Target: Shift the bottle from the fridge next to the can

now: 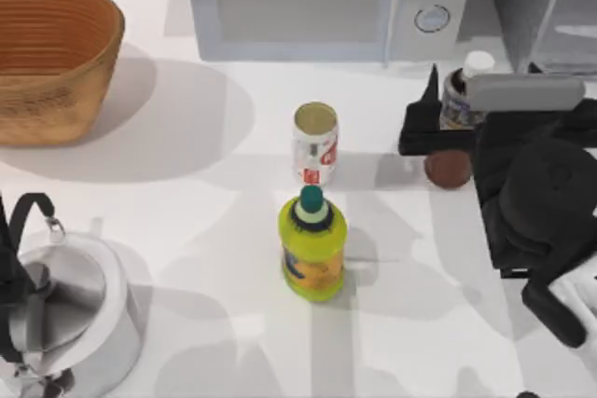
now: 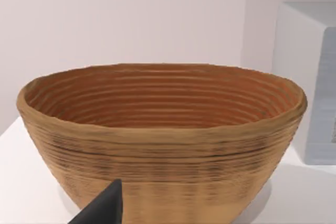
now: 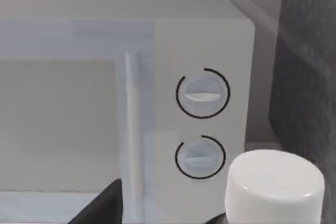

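Nearest the camera in the top view, the kettle sits at the bench's left front corner, and my left arm is parked there with it; whether the left hand is spread or closed I cannot tell. Its wrist view looks at the woven basket, well clear of the action.

Moving in, the yellow-green bottle stands upright mid-bench, and just behind it the can, white with red markings and a shiny top. That can is the landmark, so the open bench to its right looks like the natural landing spot.

Now to the right side, where the work is. The right hand is open around the bottle, its dark fingers spread either side of the labelled upper body. The hand sits high, not gripping, and the bottle stands upright by itself. Slim, dark reddish-brown, grey-blue label, white cap close up in the right wrist view. Its rounded brown base shows below the hand, resting on the bench. It is out in front of the fridge, well apart from the can.

At the back, the microwave with two round knobs, and the fridge in the right rear corner with its door swung open.
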Controlling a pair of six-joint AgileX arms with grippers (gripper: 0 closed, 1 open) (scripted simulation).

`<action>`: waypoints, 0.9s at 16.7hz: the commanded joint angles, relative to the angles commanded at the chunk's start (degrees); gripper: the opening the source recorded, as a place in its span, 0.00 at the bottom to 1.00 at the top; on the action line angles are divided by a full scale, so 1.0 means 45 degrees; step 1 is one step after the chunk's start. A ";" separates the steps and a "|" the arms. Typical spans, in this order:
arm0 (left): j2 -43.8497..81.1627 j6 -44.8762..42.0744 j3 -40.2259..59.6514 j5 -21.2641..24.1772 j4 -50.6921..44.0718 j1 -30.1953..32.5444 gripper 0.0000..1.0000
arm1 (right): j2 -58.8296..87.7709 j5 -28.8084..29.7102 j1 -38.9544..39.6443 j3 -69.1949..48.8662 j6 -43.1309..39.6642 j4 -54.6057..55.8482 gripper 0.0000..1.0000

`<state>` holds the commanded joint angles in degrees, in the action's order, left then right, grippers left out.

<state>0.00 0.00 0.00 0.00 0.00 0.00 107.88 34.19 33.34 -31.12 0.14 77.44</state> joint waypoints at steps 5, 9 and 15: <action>0.0000 0.0000 0.0000 0.0000 0.0000 0.0000 1.00 | -0.3648 -0.1365 -0.1119 0.0638 -0.0060 -0.2275 1.00; 0.0000 0.0000 0.0000 0.0000 0.0000 0.0000 1.00 | -0.8058 -0.2792 -0.2636 0.1827 -0.0078 -0.5348 1.00; 0.0000 0.0000 0.0000 0.0000 0.0000 0.0000 1.00 | -1.5646 -0.4950 -0.5114 0.4221 -0.0043 -1.0893 1.00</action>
<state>0.00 0.00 0.00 0.00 0.00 0.00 37.48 11.91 10.33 -12.12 -0.06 28.43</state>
